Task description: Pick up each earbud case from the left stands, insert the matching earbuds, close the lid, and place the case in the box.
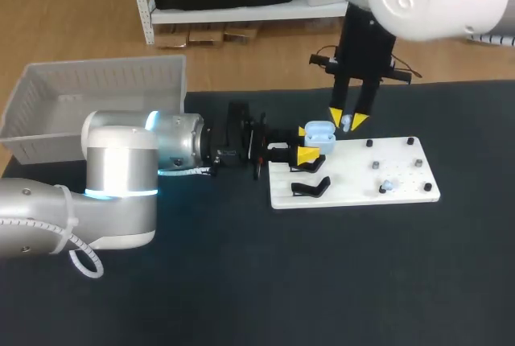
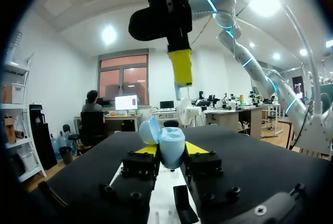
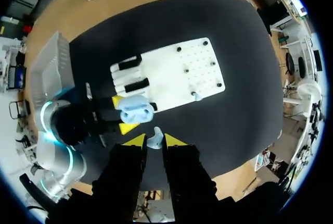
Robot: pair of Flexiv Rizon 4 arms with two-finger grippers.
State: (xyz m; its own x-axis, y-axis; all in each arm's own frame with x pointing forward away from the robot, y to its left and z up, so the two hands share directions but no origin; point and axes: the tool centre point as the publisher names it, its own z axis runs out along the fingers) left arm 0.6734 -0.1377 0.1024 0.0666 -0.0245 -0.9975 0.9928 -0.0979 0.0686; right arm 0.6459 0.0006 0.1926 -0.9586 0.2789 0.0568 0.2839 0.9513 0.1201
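One earbud is pinched in my right gripper, at one o'clock of the open earbud case, which my left gripper clamps. I judge insertion in hand; next, a square descent into the case.

Right arm close above case

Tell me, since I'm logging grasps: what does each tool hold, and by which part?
Left tool grips the open case by its base's sides; right tool pinches an earbud, part unclear.
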